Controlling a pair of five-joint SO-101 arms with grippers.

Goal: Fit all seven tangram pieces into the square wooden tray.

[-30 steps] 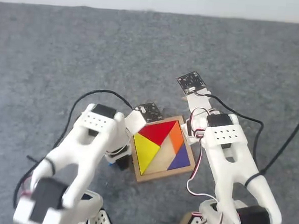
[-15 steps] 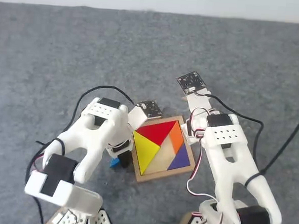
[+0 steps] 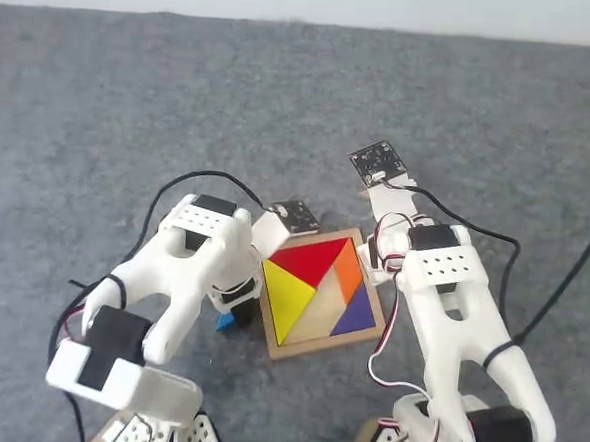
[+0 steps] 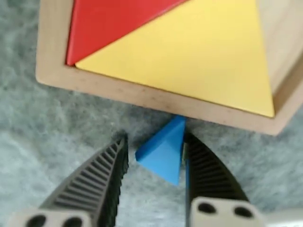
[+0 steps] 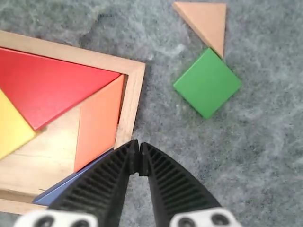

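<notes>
Grey fuzzy table cover [image 3: 111,120], pale wall strip along its far edge. There is wide bare cover beyond the arms and to both sides.

Square wooden tray [image 3: 322,345] lies between the two arms, turned slightly.
- Large yellow triangle [image 3: 285,296] and large red triangle [image 3: 311,260] sit flush to the rim on the left-arm side.
- Orange parallelogram [image 3: 348,269] runs along the right-arm side, with a blue-violet triangle [image 3: 356,317] in the near corner.
- Bare wood shows in the tray's middle.

Outside the right rim, a green square [image 5: 207,82] lies clear of the tray. A pale wooden triangle [image 5: 203,21] meets it corner to corner.

Small blue triangle [image 4: 163,151] lies outside the left rim, its tip at the tray's outer wall.

Left gripper [image 4: 154,142] is about half open and straddles the small blue triangle. One finger is against it, the other apart.

Right gripper [image 5: 139,146] is closed and empty, its tips just outside the rim beside the orange parallelogram.
</notes>
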